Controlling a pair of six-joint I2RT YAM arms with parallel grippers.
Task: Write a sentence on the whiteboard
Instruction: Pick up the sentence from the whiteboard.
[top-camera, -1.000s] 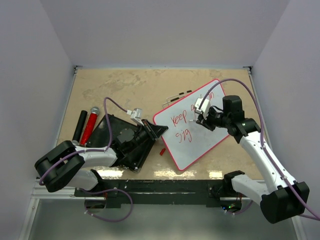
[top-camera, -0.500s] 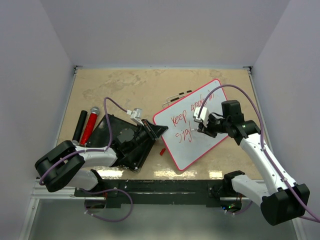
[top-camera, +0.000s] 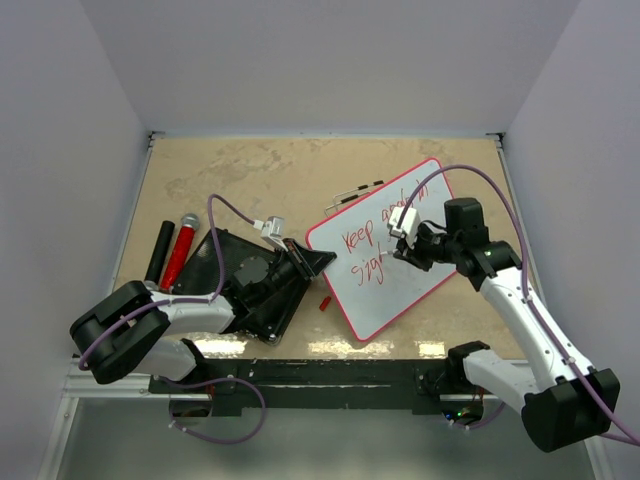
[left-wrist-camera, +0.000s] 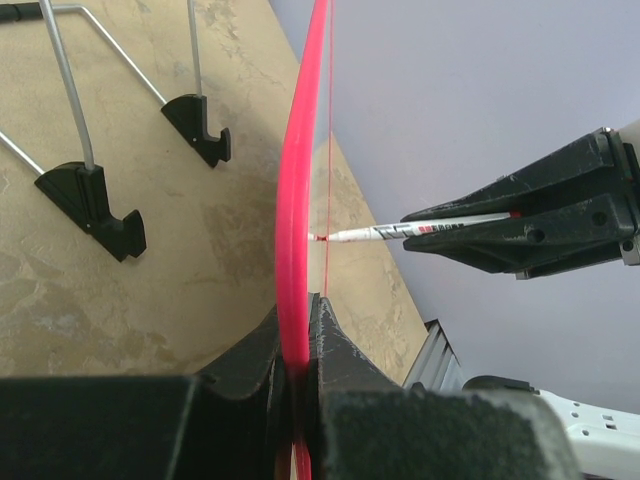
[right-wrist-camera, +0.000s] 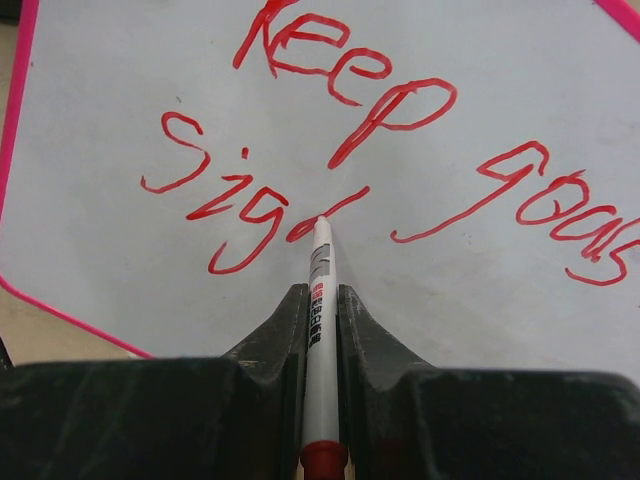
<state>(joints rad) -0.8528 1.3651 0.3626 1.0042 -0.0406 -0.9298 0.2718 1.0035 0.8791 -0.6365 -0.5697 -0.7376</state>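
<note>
- Tabletop (top-camera: 250, 170): tan, mottled stone-look surface with paler blotches toward its far left corner. It spreads out in front of me.
- Back wall (top-camera: 330, 60): plain pale lavender-grey panel standing along the tabletop's far edge.
- Left wall (top-camera: 60, 150) and right wall (top-camera: 590, 120): the same plain panels, rising from the left and right edges, so I am boxed in on three sides.
- Corner fittings (top-camera: 152, 137): small and dark, one at each far corner.
- Near edge: a shiny strip (top-camera: 300, 349) carrying bright patches of reflected light.
- Light: soft and even across my tabletop.
</note>
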